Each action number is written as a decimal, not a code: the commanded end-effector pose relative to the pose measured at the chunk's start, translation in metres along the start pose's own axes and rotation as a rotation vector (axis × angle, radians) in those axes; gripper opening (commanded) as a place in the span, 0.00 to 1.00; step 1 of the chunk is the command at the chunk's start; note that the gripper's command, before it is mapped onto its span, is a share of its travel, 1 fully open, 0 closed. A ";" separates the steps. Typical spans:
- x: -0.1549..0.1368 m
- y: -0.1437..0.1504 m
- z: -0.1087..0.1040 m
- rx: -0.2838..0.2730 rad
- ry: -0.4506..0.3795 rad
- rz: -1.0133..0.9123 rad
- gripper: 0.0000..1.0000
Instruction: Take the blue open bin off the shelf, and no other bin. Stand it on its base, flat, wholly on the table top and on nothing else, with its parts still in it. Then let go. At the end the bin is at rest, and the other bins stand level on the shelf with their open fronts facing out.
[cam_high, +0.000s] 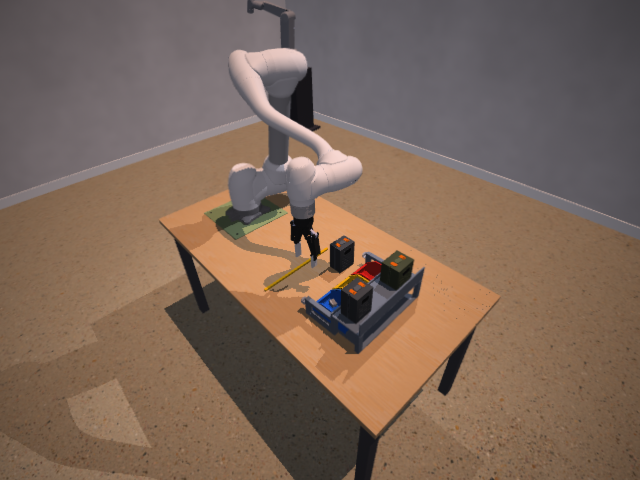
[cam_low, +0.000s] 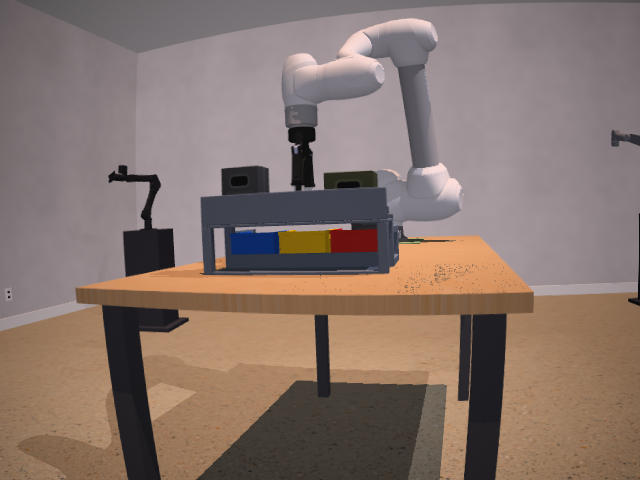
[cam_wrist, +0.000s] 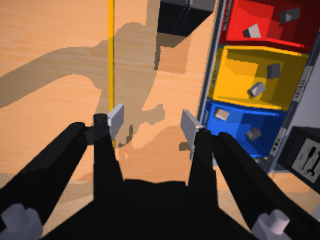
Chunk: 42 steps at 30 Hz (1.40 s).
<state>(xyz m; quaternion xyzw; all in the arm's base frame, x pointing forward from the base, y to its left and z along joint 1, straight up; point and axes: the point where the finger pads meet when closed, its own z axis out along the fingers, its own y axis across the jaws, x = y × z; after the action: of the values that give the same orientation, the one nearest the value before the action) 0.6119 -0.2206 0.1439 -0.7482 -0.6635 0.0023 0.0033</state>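
The blue bin (cam_high: 322, 301) (cam_low: 254, 243) (cam_wrist: 235, 132) stands at one end of the grey shelf's (cam_high: 385, 316) (cam_low: 294, 207) lower level, with small grey parts inside. The yellow bin (cam_low: 303, 242) (cam_wrist: 239, 75) is beside it in the middle, and the red bin (cam_high: 368, 270) (cam_low: 354, 241) (cam_wrist: 270, 31) is at the other end. All three look level. My gripper (cam_high: 305, 256) (cam_wrist: 153, 115) points down, open and empty, above the table in front of the bins' open side. In the wrist view the blue bin is just right of the right fingertip.
A black box (cam_high: 355, 302) (cam_low: 245, 180) (cam_wrist: 306, 156) stands on the shelf's upper deck behind the blue bin. A green box (cam_high: 397, 271) (cam_low: 350, 179) is at its other end. Another black box (cam_high: 341, 254) (cam_wrist: 184, 19) stands on the table before the shelf. A yellow strip (cam_high: 295, 270) (cam_wrist: 111, 60) crosses the table.
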 end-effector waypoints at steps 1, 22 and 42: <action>-0.003 0.010 0.000 0.000 0.000 0.000 0.57; -0.032 0.100 0.001 0.000 0.000 0.000 0.57; -0.048 0.151 0.002 0.000 0.000 0.000 0.57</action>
<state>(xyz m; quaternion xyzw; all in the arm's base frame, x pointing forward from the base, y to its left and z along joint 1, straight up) 0.7529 -0.2848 0.1405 -0.7483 -0.6633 0.0021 0.0035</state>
